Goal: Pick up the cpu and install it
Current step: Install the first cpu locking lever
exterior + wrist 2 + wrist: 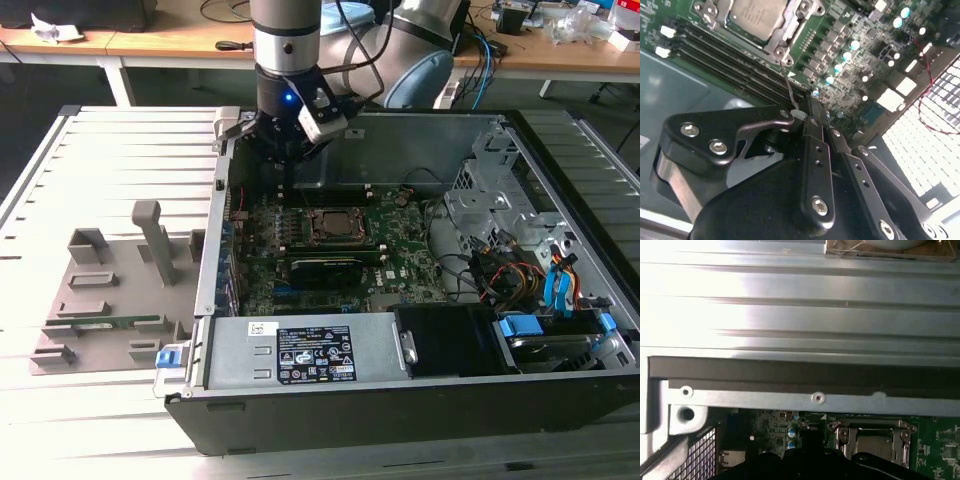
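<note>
Looks like a robotics lab or electronics workshop: opened computer case (400, 280) on a ribbed metal bench (120, 180), wooden desks (150, 42) behind, cables (480, 50) strewn about.

One open computer case (560, 180), one motherboard (400, 250), one cpu (757, 15), one pincer (810, 112)

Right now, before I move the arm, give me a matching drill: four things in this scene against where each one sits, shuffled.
Things:
1. cpu
2. gripper
3. grey fixture
4. power supply

Places:
A. on the table at the exterior view's left, outside the case
B. along the case's near wall
C. in the socket frame on the motherboard
D. over the motherboard, near the socket frame

Pairs: 1-C, 2-D, 3-A, 4-B.
</note>
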You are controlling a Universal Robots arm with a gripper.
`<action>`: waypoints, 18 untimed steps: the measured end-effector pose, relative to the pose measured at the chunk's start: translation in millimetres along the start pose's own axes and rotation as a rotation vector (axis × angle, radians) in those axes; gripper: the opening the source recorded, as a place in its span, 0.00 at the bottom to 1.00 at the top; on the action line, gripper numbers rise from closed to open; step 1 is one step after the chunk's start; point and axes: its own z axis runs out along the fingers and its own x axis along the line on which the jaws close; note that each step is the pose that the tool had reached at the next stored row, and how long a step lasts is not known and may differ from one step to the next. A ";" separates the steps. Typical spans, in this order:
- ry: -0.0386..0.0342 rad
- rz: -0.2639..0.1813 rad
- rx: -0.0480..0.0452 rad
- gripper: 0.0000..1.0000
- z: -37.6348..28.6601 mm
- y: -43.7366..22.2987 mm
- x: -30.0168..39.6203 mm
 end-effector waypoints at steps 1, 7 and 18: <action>0.0000 0.000 0.0004 0.11 0.0 -0.1 -1.6; 0.0001 0.000 0.0015 0.11 0.1 -0.4 -10.2; 0.0004 0.000 0.0037 0.11 0.4 -0.9 -25.7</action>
